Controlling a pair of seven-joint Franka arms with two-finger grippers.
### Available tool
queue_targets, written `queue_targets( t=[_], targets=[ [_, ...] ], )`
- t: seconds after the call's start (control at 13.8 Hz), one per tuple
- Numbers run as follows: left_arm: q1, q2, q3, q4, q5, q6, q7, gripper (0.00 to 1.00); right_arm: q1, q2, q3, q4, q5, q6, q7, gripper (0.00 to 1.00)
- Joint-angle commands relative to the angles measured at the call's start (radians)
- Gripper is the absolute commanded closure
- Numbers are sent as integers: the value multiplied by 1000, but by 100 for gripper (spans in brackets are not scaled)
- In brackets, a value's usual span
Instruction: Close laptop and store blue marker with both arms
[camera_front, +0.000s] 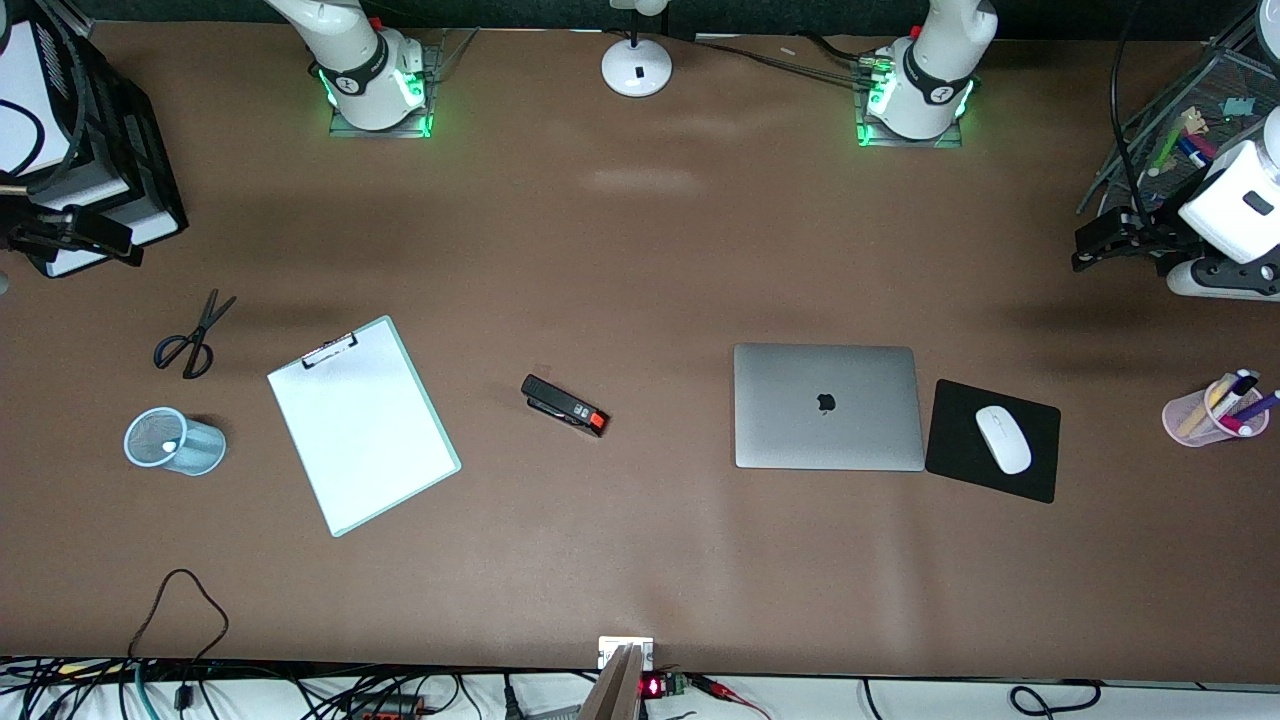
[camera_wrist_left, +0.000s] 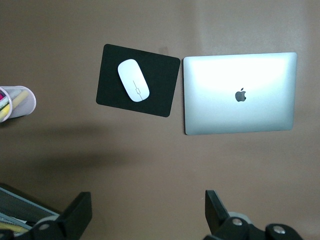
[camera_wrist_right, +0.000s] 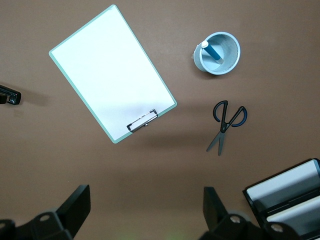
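Observation:
The laptop (camera_front: 826, 405) lies shut on the table, lid down and apple logo up; it also shows in the left wrist view (camera_wrist_left: 240, 93). The blue marker (camera_wrist_right: 215, 51) stands in a light blue mesh cup (camera_wrist_right: 218, 53) toward the right arm's end; the front view shows that cup (camera_front: 175, 441). My left gripper (camera_front: 1095, 243) hangs open and empty, high over bare table at the left arm's end (camera_wrist_left: 148, 215). My right gripper (camera_front: 100, 243) hangs open and empty, high over the right arm's end (camera_wrist_right: 145, 210).
A clipboard (camera_front: 362, 425), scissors (camera_front: 195, 335) and a black stapler (camera_front: 565, 405) lie on the table. A white mouse (camera_front: 1003, 438) sits on a black mouse pad (camera_front: 955, 455) beside the laptop. A pink pen cup (camera_front: 1210, 412), a mesh organiser (camera_front: 1200, 110), a black file tray (camera_front: 110, 150) and a lamp base (camera_front: 636, 66) stand at the edges.

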Motion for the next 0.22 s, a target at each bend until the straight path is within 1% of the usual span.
queue_targets(
  t=[0.0,0.15],
  targets=[
    [2,-4,4,9,-10,-18,25,0,-2,-34,8,-22,-5,9,7,0],
    [2,-4,4,9,-10,-16,25,0,1,-34,11,-21,-3,8,8,0]
  ],
)
